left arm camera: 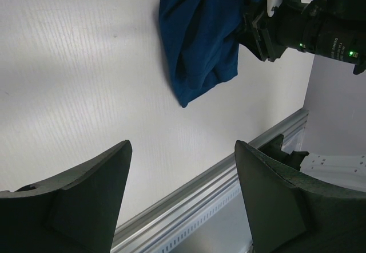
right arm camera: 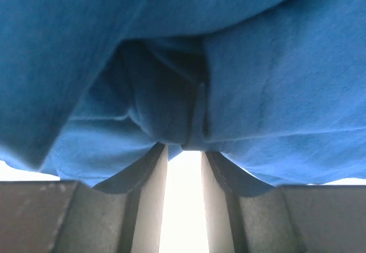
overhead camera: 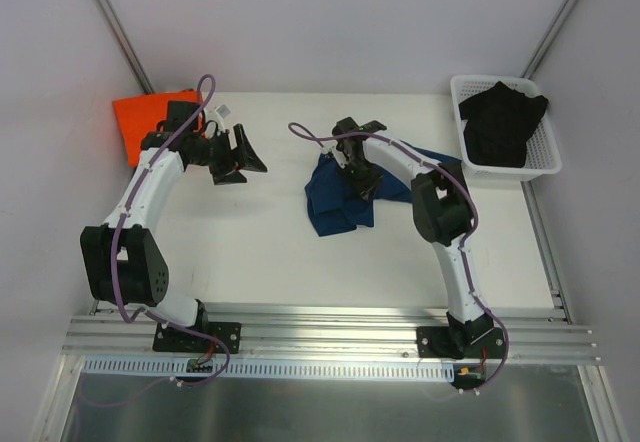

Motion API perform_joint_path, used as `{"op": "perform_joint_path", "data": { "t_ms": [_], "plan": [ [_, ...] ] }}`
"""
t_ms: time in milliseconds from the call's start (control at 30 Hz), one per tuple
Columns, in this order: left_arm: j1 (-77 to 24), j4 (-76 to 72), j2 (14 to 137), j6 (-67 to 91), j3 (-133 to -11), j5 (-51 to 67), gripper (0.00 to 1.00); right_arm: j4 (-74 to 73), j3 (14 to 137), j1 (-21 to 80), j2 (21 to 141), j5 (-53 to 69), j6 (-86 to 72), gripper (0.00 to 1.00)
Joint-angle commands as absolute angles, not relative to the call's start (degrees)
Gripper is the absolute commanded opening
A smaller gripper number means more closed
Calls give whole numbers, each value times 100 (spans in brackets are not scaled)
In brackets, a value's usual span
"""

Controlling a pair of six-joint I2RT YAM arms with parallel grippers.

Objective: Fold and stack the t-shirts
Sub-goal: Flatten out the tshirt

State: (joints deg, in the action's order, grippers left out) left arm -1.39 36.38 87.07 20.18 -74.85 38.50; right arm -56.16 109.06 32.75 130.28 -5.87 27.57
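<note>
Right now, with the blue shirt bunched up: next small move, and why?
Probably close the right pincer on the folds of the blue shirt. The shirt lies crumpled, the right pincer is down in its folds, and the left one hangs open over bare table, holding nothing.

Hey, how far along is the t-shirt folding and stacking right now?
Done: the bright orange cloth t-shirt looks folded at the far left corner of the white table. In hand: nothing yet; the right gripper is closing on the crumpled navy blue cloth t-shirt at mid-table; the left gripper hangs open and empty. Left: folding the navy one and stacking the two. A black garment sits in the white plastic basket.
</note>
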Motion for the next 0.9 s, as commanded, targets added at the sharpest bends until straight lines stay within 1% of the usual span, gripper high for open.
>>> {"op": "perform_joint_path", "data": {
  "t_ms": [0,100,167,200,233,300,600,867],
  "plan": [
    [-70,3639,8578,2100,-7603,3902,74,-5669,11180,3252,13104,-826,2839,32],
    [-53,3639,8578,2101,-7629,3902,74,-5643,11223,3252,13166,-887,2892,21],
    [-44,3639,8569,2109,-7638,3893,74,-5634,11276,3252,13192,-923,2909,17],
    [-35,3639,8561,2109,-7629,3902,74,-5625,11302,3252,13201,-940,2918,12],
    [-35,3630,8561,2109,-7629,3902,74,-5625,11311,3252,13201,-949,2918,9],
    [-35,3639,8561,2109,-7611,3902,74,-5616,11329,3252,13184,-958,2944,1],
    [-35,3612,8517,2136,-7594,3920,74,-5599,11574,3252,12920,-1072,2909,0],
    [-35,3586,8534,2162,-7559,3981,74,-5520,11927,3243,12288,-1222,3067,0]
  ]
}}
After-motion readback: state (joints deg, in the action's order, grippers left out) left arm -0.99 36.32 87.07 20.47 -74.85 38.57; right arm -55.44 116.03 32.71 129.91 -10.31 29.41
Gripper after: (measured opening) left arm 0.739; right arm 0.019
